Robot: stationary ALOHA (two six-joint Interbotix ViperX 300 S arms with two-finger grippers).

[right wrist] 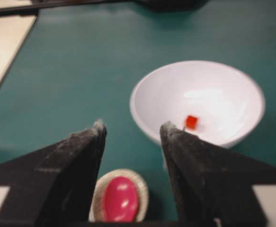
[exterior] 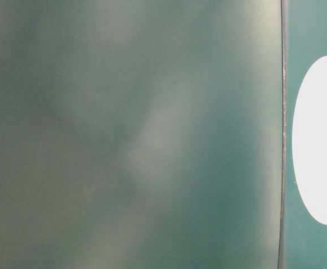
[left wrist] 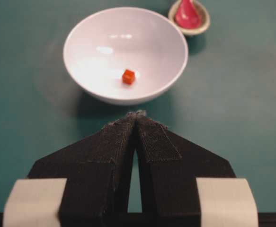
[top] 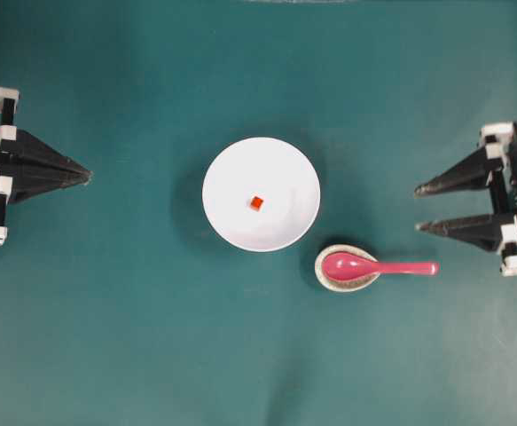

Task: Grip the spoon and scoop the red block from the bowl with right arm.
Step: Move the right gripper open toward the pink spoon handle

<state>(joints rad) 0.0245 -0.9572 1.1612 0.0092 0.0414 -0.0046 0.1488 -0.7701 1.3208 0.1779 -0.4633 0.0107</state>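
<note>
The white bowl [top: 261,193] sits mid-table with the small red block [top: 256,203] inside it; both show again as the bowl [left wrist: 126,52] and block [left wrist: 128,76], and as the bowl [right wrist: 198,101] and block [right wrist: 191,121]. The pink spoon [top: 373,266] lies with its scoop in a beige speckled rest [top: 348,268], handle pointing right. My right gripper [top: 419,208] is open at the right edge, above and right of the handle's end, holding nothing. Its wrist view looks down on the spoon's scoop [right wrist: 120,199] between the fingers. My left gripper [top: 88,175] is shut and empty at the far left.
Teal mat covers the table [top: 134,337]. A pale surface [right wrist: 3,52] borders the mat at the upper left of the right wrist view. The table-level view is blurred, with only a white oval of the bowl [exterior: 319,140] at its right edge.
</note>
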